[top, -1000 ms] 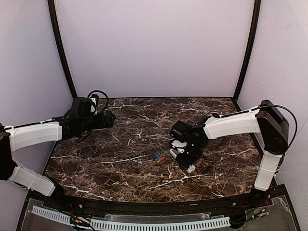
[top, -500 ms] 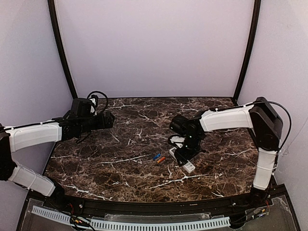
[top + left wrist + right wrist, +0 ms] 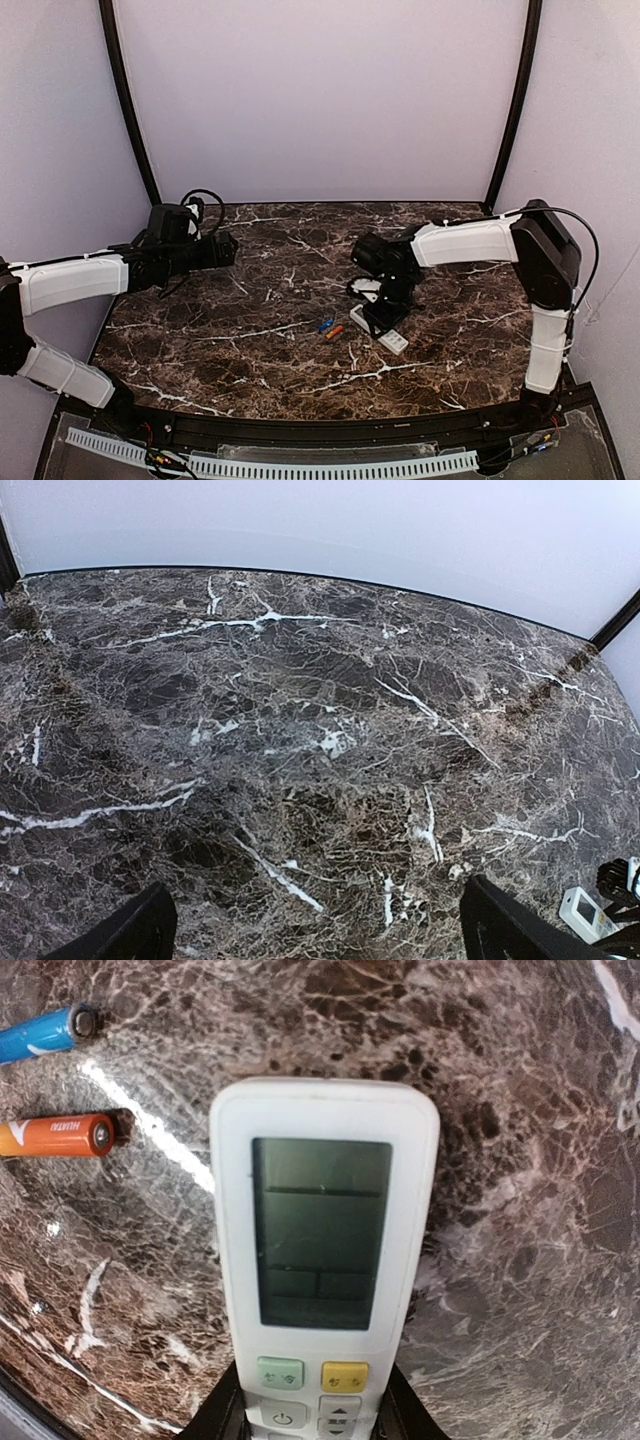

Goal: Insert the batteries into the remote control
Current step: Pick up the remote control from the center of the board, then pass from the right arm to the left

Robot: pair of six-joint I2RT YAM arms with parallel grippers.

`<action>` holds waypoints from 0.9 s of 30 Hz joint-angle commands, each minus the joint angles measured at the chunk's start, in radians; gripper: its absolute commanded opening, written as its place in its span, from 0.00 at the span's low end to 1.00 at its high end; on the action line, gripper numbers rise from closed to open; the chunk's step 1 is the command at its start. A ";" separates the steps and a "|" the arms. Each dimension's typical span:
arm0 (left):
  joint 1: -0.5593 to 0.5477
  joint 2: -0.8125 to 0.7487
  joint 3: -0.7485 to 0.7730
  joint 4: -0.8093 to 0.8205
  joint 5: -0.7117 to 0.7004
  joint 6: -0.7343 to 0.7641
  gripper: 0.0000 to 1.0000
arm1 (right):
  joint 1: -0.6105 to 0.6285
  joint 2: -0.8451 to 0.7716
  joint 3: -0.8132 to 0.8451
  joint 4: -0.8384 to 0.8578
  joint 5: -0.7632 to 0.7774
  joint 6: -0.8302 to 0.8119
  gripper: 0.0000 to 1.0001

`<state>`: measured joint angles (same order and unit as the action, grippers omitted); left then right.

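The remote control [image 3: 325, 1230] is a white bar, display and buttons facing up. My right gripper [image 3: 315, 1415] is shut on its button end, one black finger on each long side. In the top view the right gripper [image 3: 385, 298] is right of centre, with the remote [image 3: 385, 335] sticking out toward the near edge, low over the table. The blue battery [image 3: 45, 1032] and the orange battery [image 3: 60, 1135] lie side by side on the marble just left of the remote; the top view also shows the blue [image 3: 325, 325] and the orange [image 3: 335, 332]. My left gripper [image 3: 225, 248] is open and empty at the far left, and the left wrist view shows it open too [image 3: 320, 940].
The dark marble table [image 3: 250, 300] has a black raised rim along its near edge. A small white piece [image 3: 367, 290] shows just behind the right gripper. A black cable loops at the back left [image 3: 205, 200]. The remote's end shows at the left wrist view's lower right corner [image 3: 590, 912].
My right wrist has drawn toward the back of the table with the remote in it, so more of the remote shows in front of the gripper. The batteries and left arm have not moved.
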<state>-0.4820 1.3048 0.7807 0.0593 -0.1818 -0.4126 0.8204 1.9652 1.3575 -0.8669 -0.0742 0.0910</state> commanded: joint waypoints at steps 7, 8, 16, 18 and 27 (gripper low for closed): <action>-0.005 -0.087 -0.049 0.140 0.143 0.063 1.00 | -0.102 -0.246 0.024 0.322 -0.289 -0.025 0.04; -0.005 -0.098 -0.073 0.165 0.190 0.068 1.00 | -0.120 -0.270 0.017 0.376 -0.337 -0.006 0.04; -0.043 -0.183 -0.232 0.593 0.396 0.154 1.00 | -0.193 -0.397 -0.090 0.843 -0.659 0.190 0.00; -0.095 -0.194 -0.252 0.651 0.384 0.239 1.00 | -0.198 -0.415 -0.123 0.956 -0.714 0.239 0.00; -0.395 -0.106 -0.154 0.668 0.307 0.712 0.96 | -0.231 -0.428 -0.307 1.533 -0.903 0.602 0.00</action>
<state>-0.7986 1.1561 0.5671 0.6708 0.1455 0.0631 0.6029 1.5578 1.1179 0.2775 -0.8631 0.4667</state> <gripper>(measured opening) 0.975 0.344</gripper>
